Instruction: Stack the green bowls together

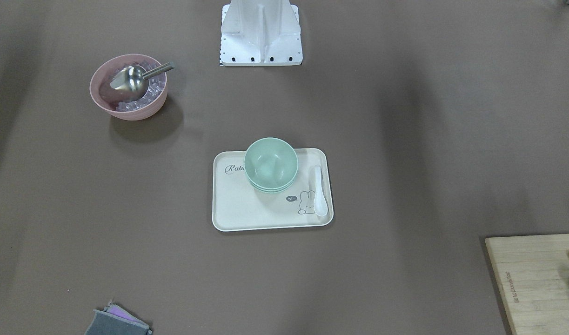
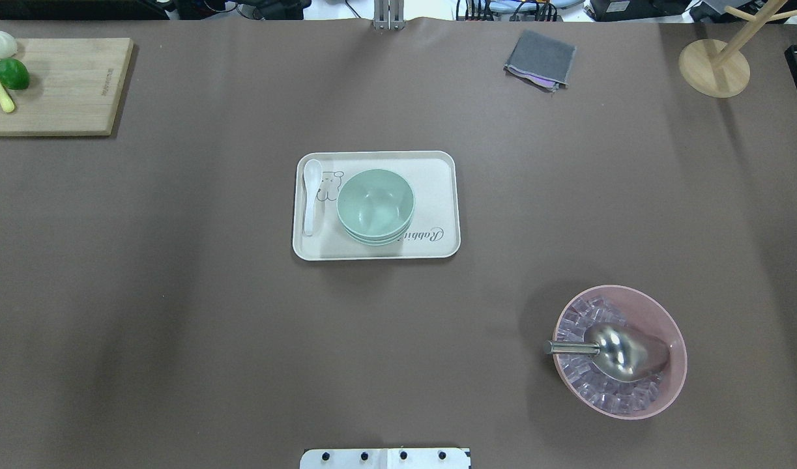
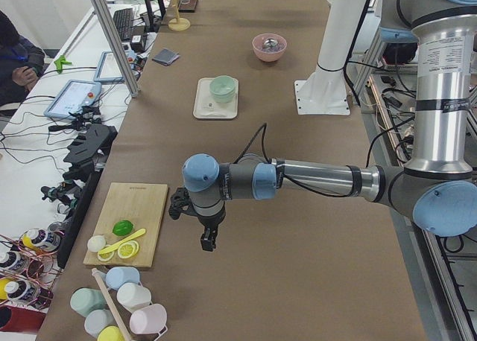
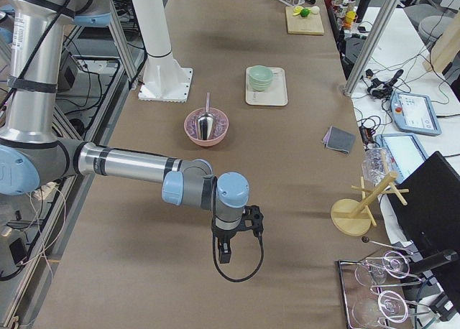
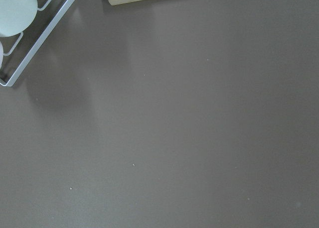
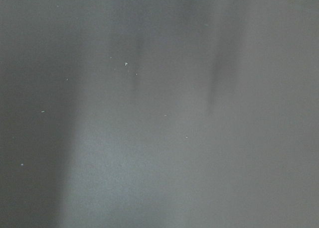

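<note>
The green bowls [image 1: 271, 164] sit nested in one stack on a cream tray [image 1: 237, 209] at the table's middle; the stack also shows in the overhead view [image 2: 375, 203]. Neither gripper shows in the overhead or front-facing view. My left gripper [image 3: 208, 240] shows only in the exterior left view, hanging over bare table near the cutting board, far from the bowls. My right gripper [image 4: 225, 256] shows only in the exterior right view, over bare table at the other end. I cannot tell whether either is open or shut. The right wrist view shows only brown table.
A white spoon [image 2: 311, 195] lies on the tray [image 2: 437, 176]. A pink bowl [image 2: 672, 384] holds ice cubes and a metal scoop [image 2: 616, 352]. A wooden cutting board [image 2: 59, 85] with fruit, a grey cloth [image 2: 540, 58] and a wooden stand [image 2: 714, 65] line the far edge.
</note>
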Available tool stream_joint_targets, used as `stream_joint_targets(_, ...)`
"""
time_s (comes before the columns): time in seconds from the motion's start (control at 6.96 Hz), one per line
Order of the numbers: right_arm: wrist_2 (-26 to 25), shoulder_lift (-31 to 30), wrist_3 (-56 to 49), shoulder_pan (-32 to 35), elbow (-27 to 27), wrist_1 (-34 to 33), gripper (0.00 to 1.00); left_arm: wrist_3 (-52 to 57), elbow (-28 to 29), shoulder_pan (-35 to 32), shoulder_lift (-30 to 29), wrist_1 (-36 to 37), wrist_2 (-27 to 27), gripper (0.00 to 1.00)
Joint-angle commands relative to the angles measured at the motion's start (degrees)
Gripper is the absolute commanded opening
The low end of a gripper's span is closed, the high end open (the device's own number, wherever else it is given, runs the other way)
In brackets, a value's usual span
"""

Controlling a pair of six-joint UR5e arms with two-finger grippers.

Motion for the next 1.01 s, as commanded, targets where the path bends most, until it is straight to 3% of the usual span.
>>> stream_joint_targets(0.0, 0.21, -0.29, -0.48, 0.03, -0.10, -0.09, 1.00, 0.16, 1.14, 0.00, 1.22, -0.26, 0.03, 1.00)
stream_joint_targets(0.86, 0.83, -0.64, -0.57, -0.06, 0.16, 0.17, 1.00, 0.42, 1.06, -0.09, 3.52, -0.35, 0.02, 1.00)
